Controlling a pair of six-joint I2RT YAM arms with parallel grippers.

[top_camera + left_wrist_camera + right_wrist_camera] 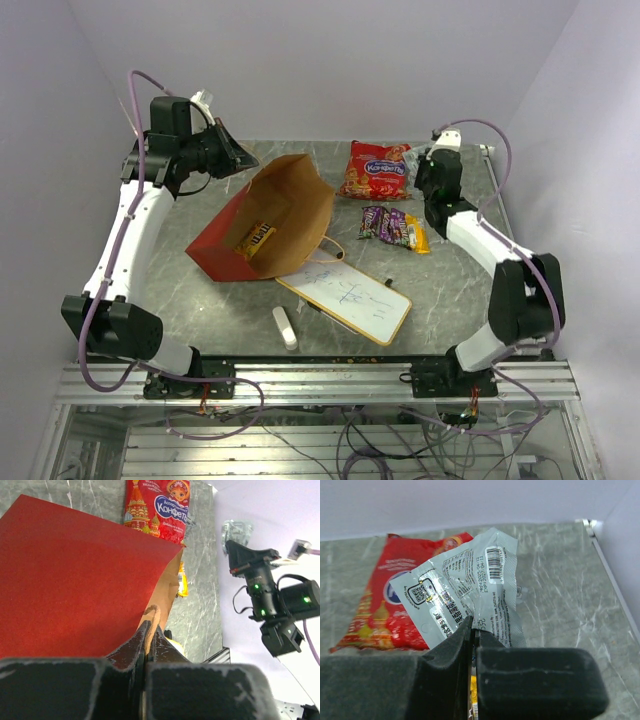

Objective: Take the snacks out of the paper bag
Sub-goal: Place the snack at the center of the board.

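The red paper bag lies tilted on the table, its brown inside and open mouth facing up. A yellow candy pack rests inside it. My left gripper is shut on the bag's handle at the back rim, and the left wrist view shows the tan handle cord pinched between its fingers beside the bag's red wall. My right gripper is shut on a silvery wrapper, held above the table near the large red-orange snack bag. Purple and yellow candy packs lie below that gripper.
A white whiteboard lies in front of the bag, partly under its other handle, with a small white eraser stick to its left. The walls stand close on the left, back and right. The right arm shows in the left wrist view.
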